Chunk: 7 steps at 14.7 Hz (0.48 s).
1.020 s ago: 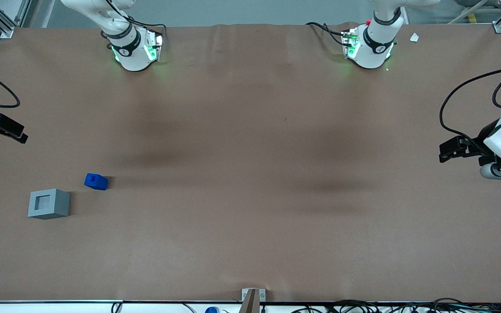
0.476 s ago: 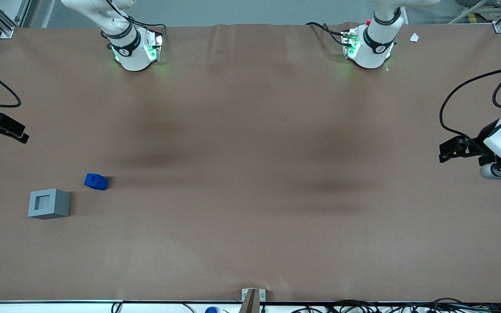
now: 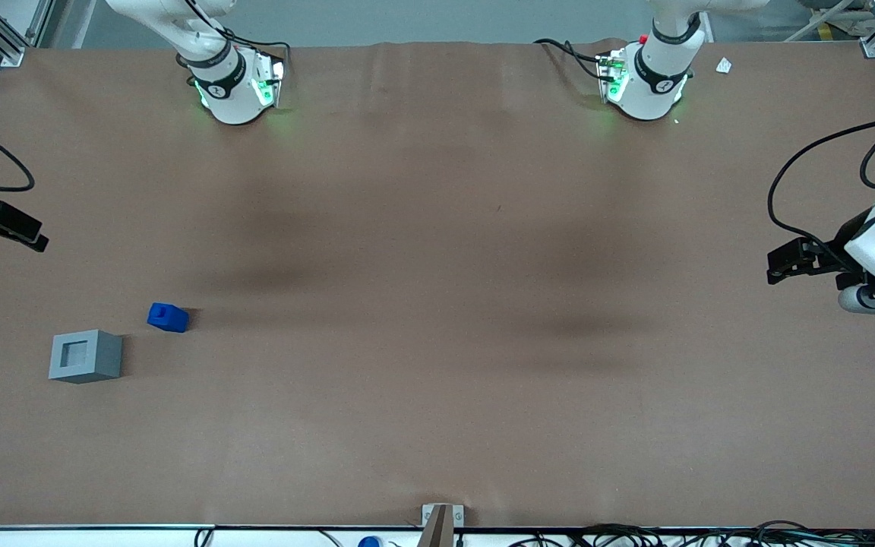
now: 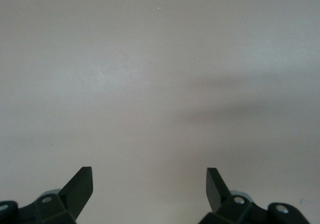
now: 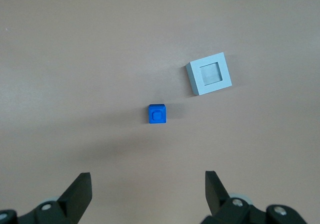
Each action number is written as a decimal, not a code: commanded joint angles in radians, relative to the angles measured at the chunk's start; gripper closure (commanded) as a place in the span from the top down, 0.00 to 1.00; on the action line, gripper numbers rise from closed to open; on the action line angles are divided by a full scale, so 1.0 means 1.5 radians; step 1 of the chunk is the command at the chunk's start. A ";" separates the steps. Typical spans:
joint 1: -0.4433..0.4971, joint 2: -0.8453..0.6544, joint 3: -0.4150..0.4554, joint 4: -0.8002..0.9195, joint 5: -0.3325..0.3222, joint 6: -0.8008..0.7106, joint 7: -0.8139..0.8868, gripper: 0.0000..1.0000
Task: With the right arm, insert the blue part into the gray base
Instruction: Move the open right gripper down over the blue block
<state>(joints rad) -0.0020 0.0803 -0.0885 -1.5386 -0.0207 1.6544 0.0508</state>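
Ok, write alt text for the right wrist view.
A small blue part and a larger gray base with a square recess sit apart on a brown table. The open gripper hangs above them, holding nothing.

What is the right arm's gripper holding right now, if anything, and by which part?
Nothing. The gripper is open and empty, high above the table; the blue part and gray base lie apart on it.

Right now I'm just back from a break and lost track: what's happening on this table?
Nothing is held yet. The right arm's hand is open, up above the table looking down on both pieces. The blue part sits on the brown table, beside the gray base but apart from it and slightly farther from the front camera. The base's recess is empty.
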 commanded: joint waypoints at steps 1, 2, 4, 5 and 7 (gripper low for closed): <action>-0.002 0.020 0.001 -0.004 0.002 0.003 -0.006 1.00; -0.001 0.032 0.001 -0.007 0.002 0.009 -0.006 1.00; 0.000 0.055 0.001 -0.026 0.001 0.054 -0.007 1.00; 0.000 0.064 0.001 -0.050 0.002 0.087 -0.007 1.00; 0.000 0.082 0.001 -0.100 0.002 0.148 -0.007 1.00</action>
<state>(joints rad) -0.0015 0.1925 -0.0880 -1.6096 -0.0204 1.7986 0.0489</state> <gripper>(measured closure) 0.000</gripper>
